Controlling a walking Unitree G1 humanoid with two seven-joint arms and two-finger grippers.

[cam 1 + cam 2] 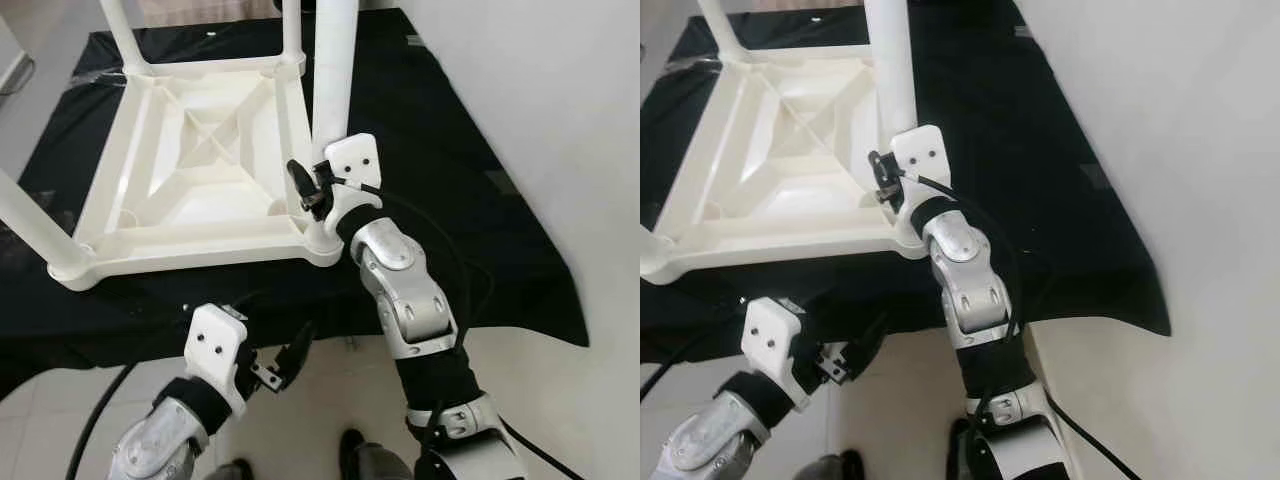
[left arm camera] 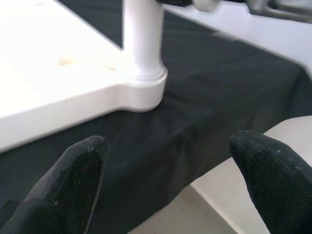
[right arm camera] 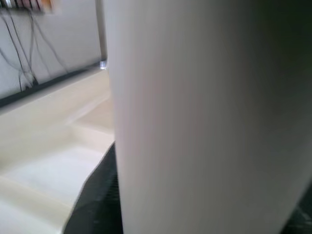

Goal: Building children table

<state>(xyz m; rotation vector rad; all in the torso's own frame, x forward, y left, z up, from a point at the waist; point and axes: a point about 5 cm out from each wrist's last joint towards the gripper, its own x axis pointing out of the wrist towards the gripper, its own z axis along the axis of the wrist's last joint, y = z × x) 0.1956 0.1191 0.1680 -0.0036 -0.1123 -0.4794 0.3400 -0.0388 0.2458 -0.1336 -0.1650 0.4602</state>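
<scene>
Table top [image 1: 190, 190] lies upside down on a black cloth [image 1: 440, 190] in the left eye view, with four white legs standing in its corners. The right gripper [image 1: 318, 190] is at the near right leg [image 1: 330, 70] just above its socket; the left gripper [image 1: 290, 362] hovers unclenched and empty off the cloth's front edge. The right eye view suggests assembly is nearly done: seating this leg, then flipping. Leg tops are cut off. The left wrist view shows spread fingertips [image 2: 73, 180] facing that corner socket. The right wrist view is mostly blurred leg, so seating is unclear.
</scene>
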